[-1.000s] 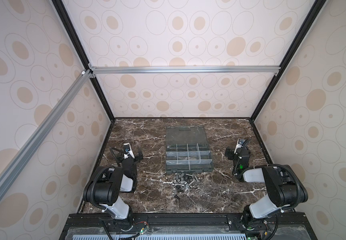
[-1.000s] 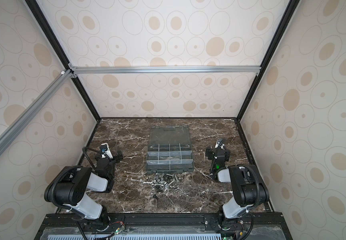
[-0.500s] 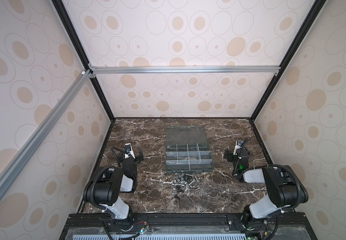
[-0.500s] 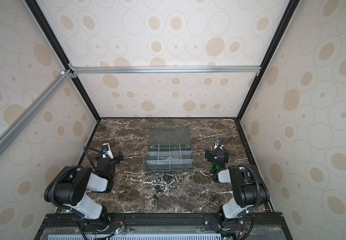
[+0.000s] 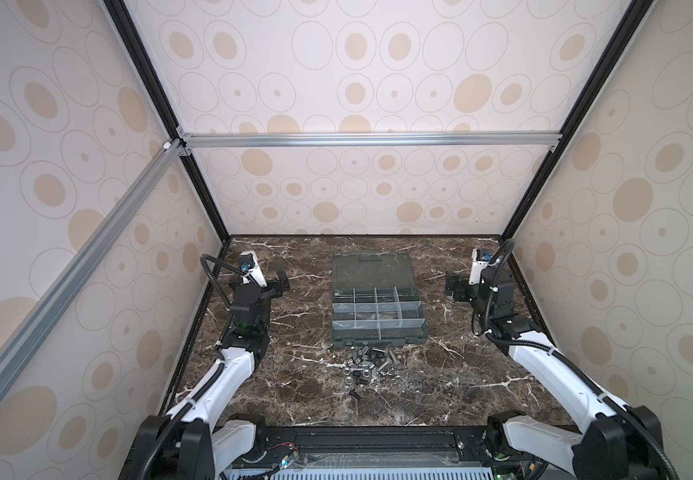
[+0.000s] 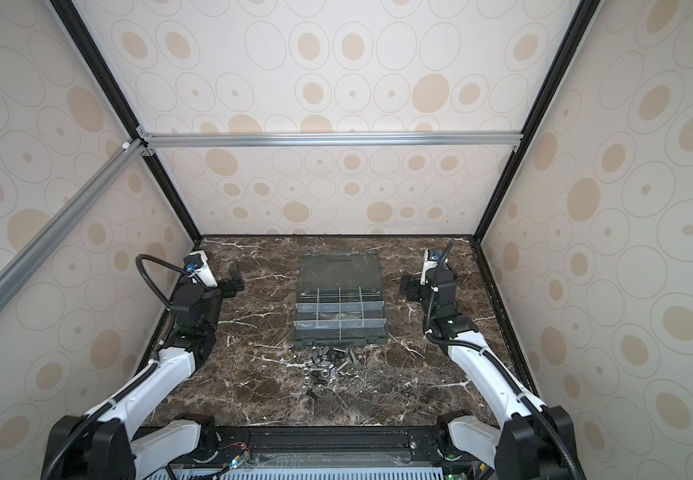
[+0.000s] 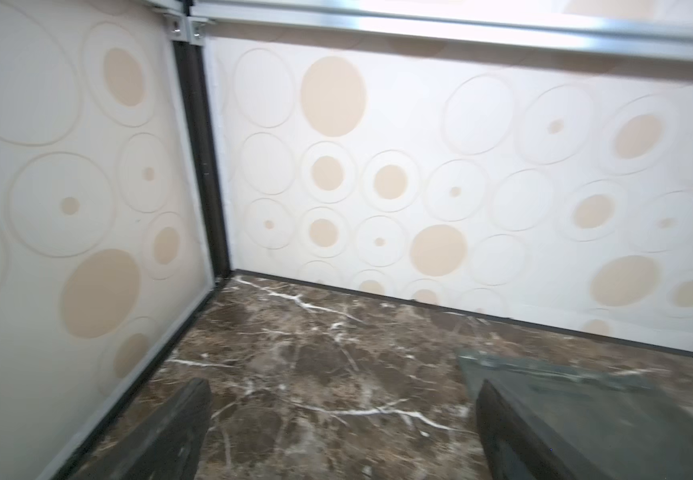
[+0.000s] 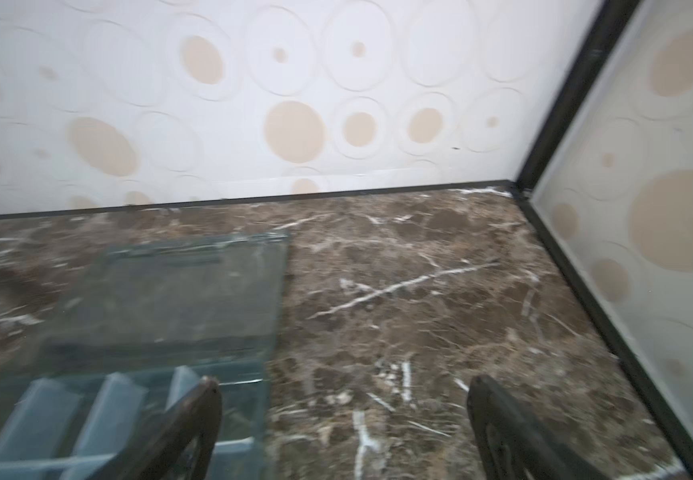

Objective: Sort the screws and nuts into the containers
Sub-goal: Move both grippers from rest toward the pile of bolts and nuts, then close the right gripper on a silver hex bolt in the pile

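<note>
Left gripper [image 5: 280, 284] sits close to the left wall, over the brown marble surface [image 5: 294, 390]. In the left wrist view its fingers [image 7: 170, 432] stand wide apart with only bare marble between them, and a corner of the clear lid [image 7: 544, 368] shows past one. Compared with a second ago this arm has clearly unfolded, its gripper now further back, and its wrist view is faintly smeared. Mid-surface, the organizer box [image 5: 378, 338] lies open with the lid folded flat behind it. The containers [image 5: 376, 307] hold no piece that I can make out at this size. The screws [image 5: 391, 356] and the nuts [image 5: 349, 371] lie mixed in one loose heap on the surface just in front of the box's front wall, with a few strays nearer the robot. The heap reads the same as a second ago, so nothing has been picked. Right gripper [image 5: 454, 286] hangs near the right wall, level with the box's far half and well apart from the heap. Its fingers [image 8: 186, 428] are apart and empty. This wrist view is the more blurred, and the gripper has moved up and toward the back over the last second, which I judge to be an arm just setting off. For the task, sorting has not begun and every piece is still to go. The first reach looks likelier from the right.
</note>
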### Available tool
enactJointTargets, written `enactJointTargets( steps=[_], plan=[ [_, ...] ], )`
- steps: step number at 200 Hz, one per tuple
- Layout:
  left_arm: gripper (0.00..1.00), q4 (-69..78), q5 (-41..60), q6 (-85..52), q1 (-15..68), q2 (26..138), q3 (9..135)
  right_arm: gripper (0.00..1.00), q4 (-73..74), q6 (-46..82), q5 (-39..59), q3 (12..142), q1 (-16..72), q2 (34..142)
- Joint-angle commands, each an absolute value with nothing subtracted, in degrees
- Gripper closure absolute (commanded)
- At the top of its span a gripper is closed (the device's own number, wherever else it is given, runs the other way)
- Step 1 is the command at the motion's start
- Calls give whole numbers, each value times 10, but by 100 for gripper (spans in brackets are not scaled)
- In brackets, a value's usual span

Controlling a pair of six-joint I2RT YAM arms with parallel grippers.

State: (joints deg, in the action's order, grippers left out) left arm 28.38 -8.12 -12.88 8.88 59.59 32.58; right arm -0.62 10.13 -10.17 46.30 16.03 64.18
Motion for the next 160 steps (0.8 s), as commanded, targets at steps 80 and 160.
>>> enactJointTargets(
  steps=[80, 160],
  plan=[
    [2, 30, 33, -311, 203, 408, 169, 10, -303, 283, -35, 424, 437, 712],
    [8, 57, 71, -359, 224, 435, 140, 33, -261, 302, -12, 432, 468, 810]
  ],
)
